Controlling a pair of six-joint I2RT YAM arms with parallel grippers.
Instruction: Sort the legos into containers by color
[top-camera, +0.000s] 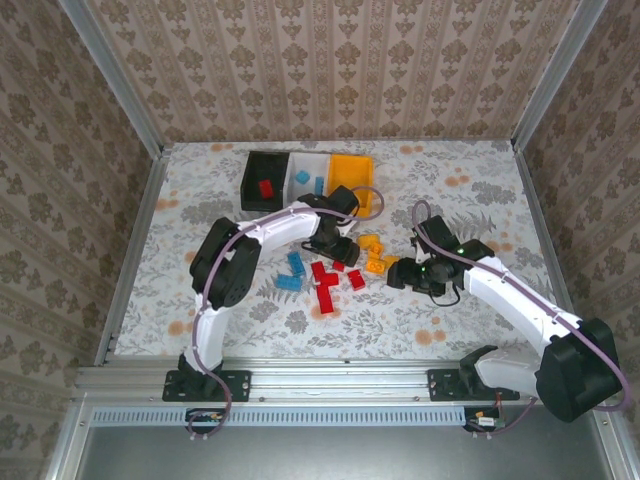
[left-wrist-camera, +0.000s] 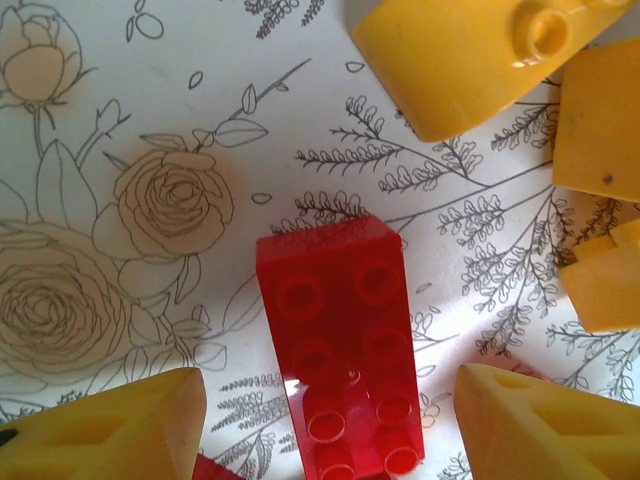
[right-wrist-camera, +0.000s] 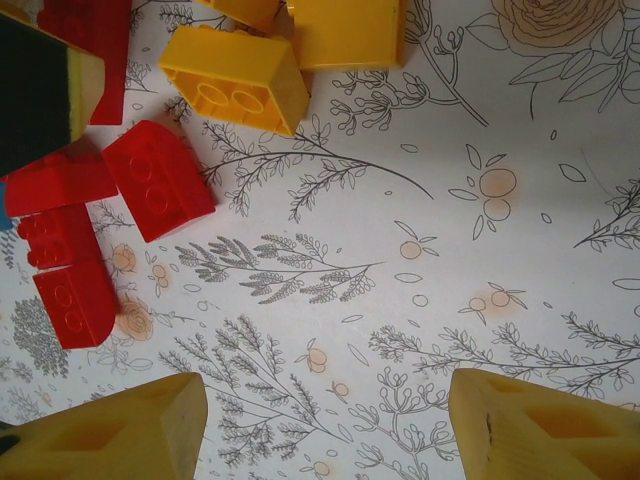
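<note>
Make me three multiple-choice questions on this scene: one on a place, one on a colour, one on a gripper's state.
1. The long red brick lies: A between the left gripper's fingers; B in the white bin; C atop a yellow brick.
2. The lego in the black bin is: A blue; B red; C yellow.
3. The right gripper is: A shut on a brick; B open over bare tablecloth; C shut empty.
Answers: A, fingers flank it; B, seen from above; B, fingers stand apart.

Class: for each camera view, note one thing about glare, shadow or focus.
Left wrist: a white glare spot on the glossy red plastic brick; right wrist: soft shadow under the yellow plastic brick; top external: even light on the floral tablecloth.
</note>
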